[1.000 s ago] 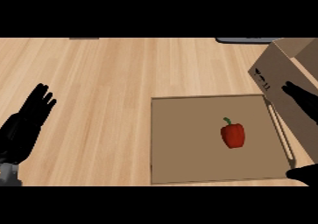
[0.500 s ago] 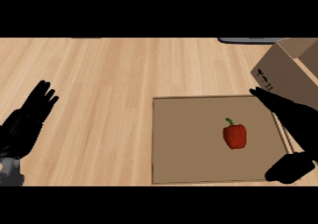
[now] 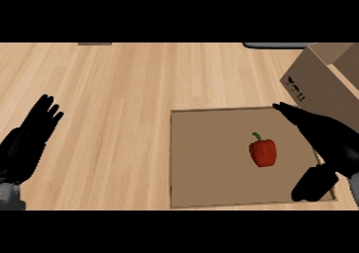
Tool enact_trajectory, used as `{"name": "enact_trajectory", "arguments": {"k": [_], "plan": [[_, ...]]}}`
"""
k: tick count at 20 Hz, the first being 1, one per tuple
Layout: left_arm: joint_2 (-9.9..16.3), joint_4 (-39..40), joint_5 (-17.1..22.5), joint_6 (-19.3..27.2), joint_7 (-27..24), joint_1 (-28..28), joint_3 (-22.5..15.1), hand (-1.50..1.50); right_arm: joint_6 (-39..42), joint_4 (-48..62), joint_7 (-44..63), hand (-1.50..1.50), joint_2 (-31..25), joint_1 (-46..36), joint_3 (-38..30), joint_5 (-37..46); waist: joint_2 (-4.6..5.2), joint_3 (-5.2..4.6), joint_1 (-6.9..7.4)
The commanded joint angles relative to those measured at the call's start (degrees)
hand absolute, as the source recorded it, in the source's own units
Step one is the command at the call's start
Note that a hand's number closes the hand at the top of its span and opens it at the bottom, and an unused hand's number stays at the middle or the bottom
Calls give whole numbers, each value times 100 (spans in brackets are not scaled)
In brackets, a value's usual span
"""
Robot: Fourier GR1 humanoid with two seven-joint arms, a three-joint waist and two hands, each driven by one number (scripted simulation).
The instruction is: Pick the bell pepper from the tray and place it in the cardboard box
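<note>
A red bell pepper with a green stem lies on the flat brown tray, right of the tray's middle. My right hand hovers open just right of the pepper, fingers stretched toward the tray's far edge and thumb low near the tray's front right corner; nothing is held. The cardboard box stands at the far right, beyond the tray's right corner, partly cut off by the view's edge. My left hand rests open at the left edge, fingers up.
Light wooden counter surrounds the tray. A dark object and a small grey one show at the counter's far edge.
My right hand has moved left over the tray's right side, closer to the pepper. The pepper, tray, box and left hand have stayed put.
</note>
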Motion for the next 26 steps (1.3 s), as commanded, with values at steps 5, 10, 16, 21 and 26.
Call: {"name": "enact_trajectory", "arguments": {"k": [5,10,16,21,26], "plan": [[-211,-154,-159,-264,110,171,261,0,520,353,-314,-150,552,175,-255,687,-2,1,-7],[-182,55,-221,-562,97,125,504,0,402,350,-554,-150,1077,199,-140,1285,0,1,-3],[-495,-340,-496,-430,232,184,472,0,908,459,-825,-150,1113,194,-583,1461,-2,1,-12],[-648,194,-567,-536,235,-246,519,0,991,965,-555,-150,1748,-325,-294,1984,6,0,-6],[-672,-499,-686,-402,754,-62,639,0,1066,853,-470,-150,2099,26,-235,2377,-1,1,-7]]}}
